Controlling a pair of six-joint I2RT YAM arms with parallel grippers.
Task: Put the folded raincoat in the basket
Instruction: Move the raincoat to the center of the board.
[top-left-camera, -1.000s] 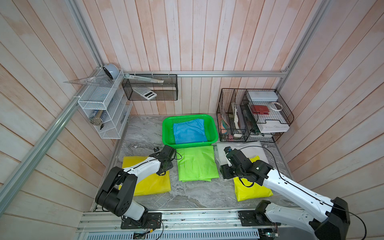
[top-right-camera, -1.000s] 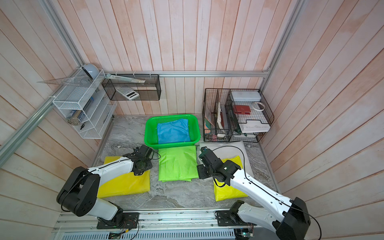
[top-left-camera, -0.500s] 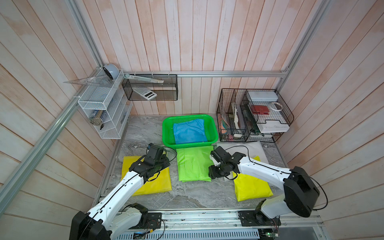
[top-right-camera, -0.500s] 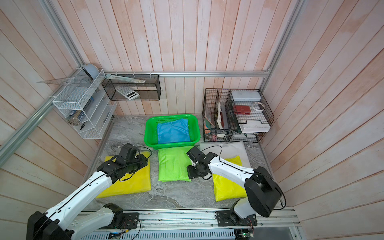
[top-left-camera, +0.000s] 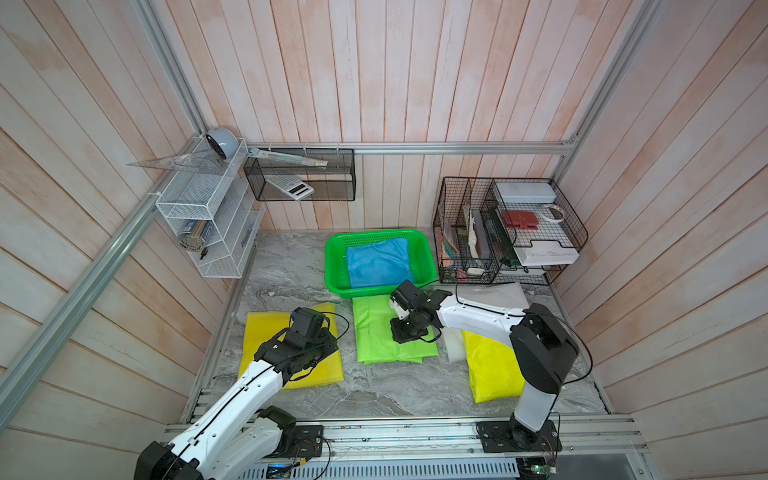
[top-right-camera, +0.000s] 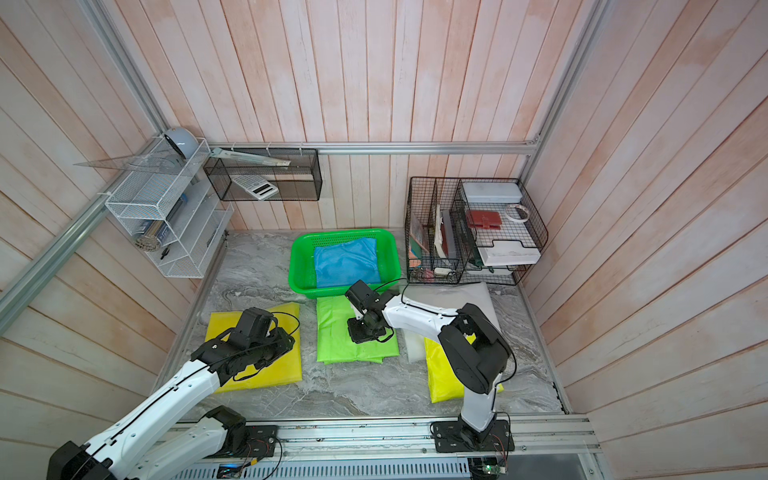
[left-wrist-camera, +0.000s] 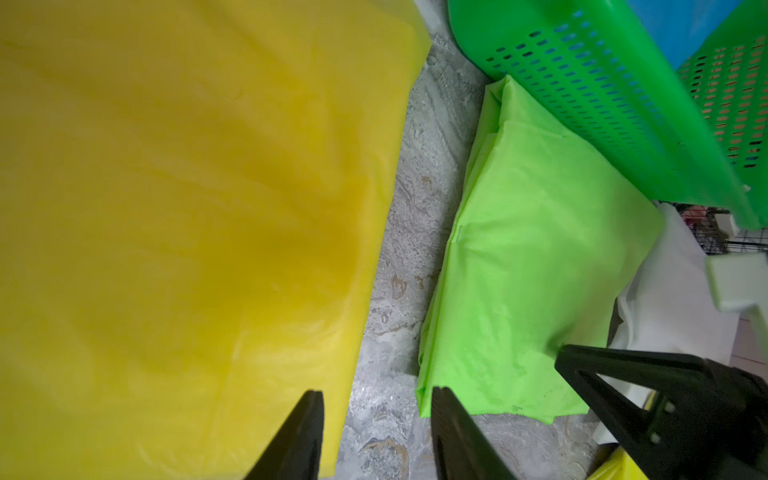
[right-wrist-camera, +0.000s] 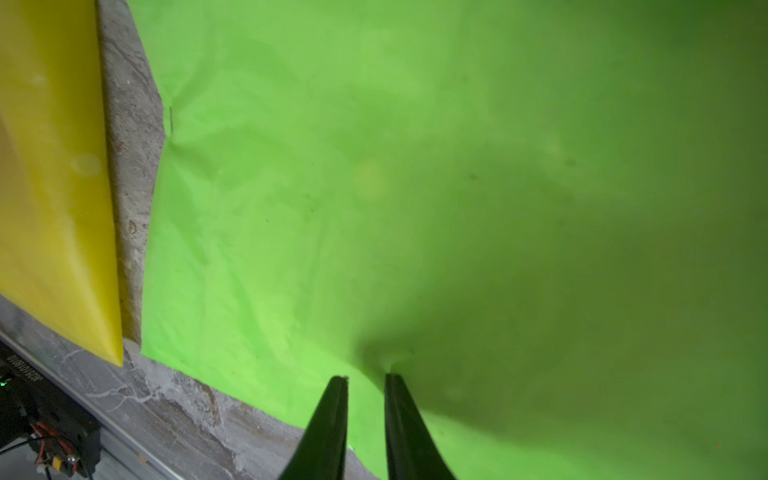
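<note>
A lime green folded raincoat lies flat on the marble table just in front of the bright green basket. My right gripper points down onto the raincoat's right half. Its jaws are still partly open just above the green fabric, which lies unpinched beneath them. My left gripper hangs open above the bare strip between a yellow raincoat and the green one, holding nothing. A blue folded cloth lies in the basket.
Yellow folded raincoats lie at the front left and front right, and a white one under the right arm. Black wire organisers stand right of the basket. A white wire shelf hangs on the left wall.
My right gripper swung left onto the green raincoat and its jaws narrowed, not yet closed on the fabric. My left gripper drew back from the green raincoat's left edge toward the yellow one.
</note>
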